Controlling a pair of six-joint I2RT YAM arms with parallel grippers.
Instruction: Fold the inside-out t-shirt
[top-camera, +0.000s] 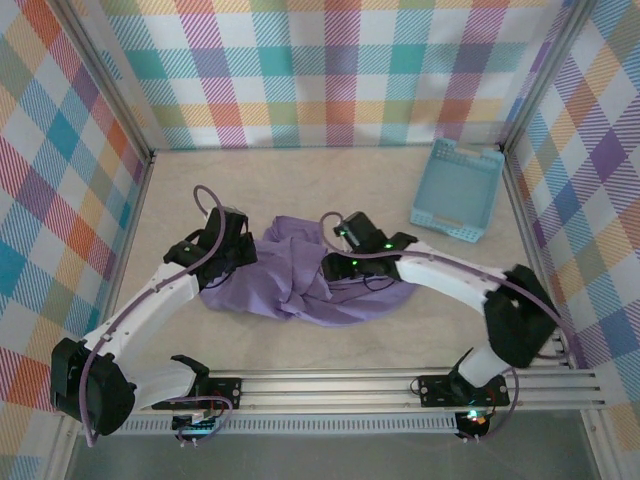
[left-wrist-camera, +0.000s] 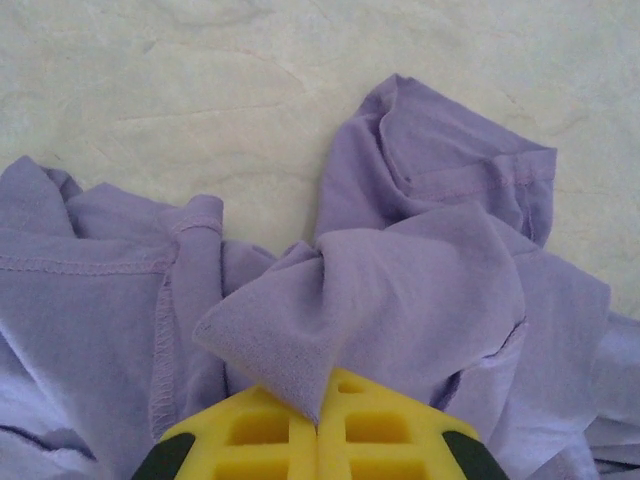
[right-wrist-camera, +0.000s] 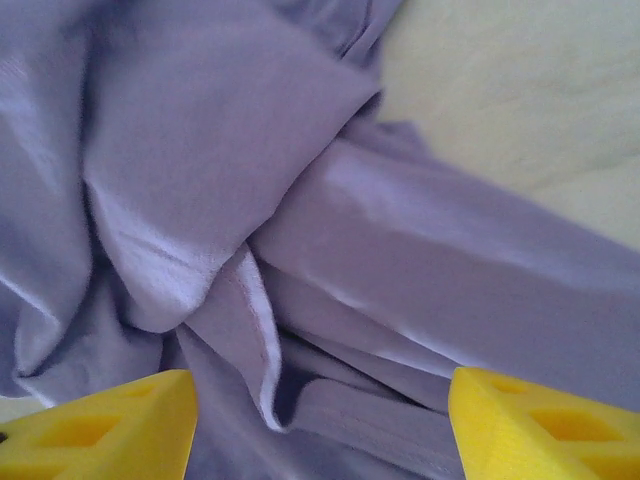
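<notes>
**A:** Start nearest us. What are the two grippers doing?

**B:** The left gripper (left-wrist-camera: 318, 425) has its jaws pressed together on a peaked fold of the t-shirt (top-camera: 285, 285). The cloth rises straight out of the line where the yellow pads meet. The right gripper (right-wrist-camera: 320, 425) stands wide apart over the shirt, one finger (right-wrist-camera: 100, 425) on each side of a rumpled ridge. As far as I can see it is gripping nothing.

**A:** And the shirt itself?

**B:** It lies bunched in a heap in the middle of the table (top-camera: 300, 180), between the two wrists. In the left wrist view a sleeve flops out past the pinched fold, and the seam stitching lies exposed. I'd say that fits a shirt that is inside out.

**A:** How far along is the job, then?

**B:** Barely begun, by my reckoning. No edge is squared and no panel lies flat. Spreading it out comes first, and every fold is yet to be made.

**A:** Anything farther back?

**B:** A light blue basket (top-camera: 458, 190) sits near the far right corner, well apart from the shirt.
</notes>
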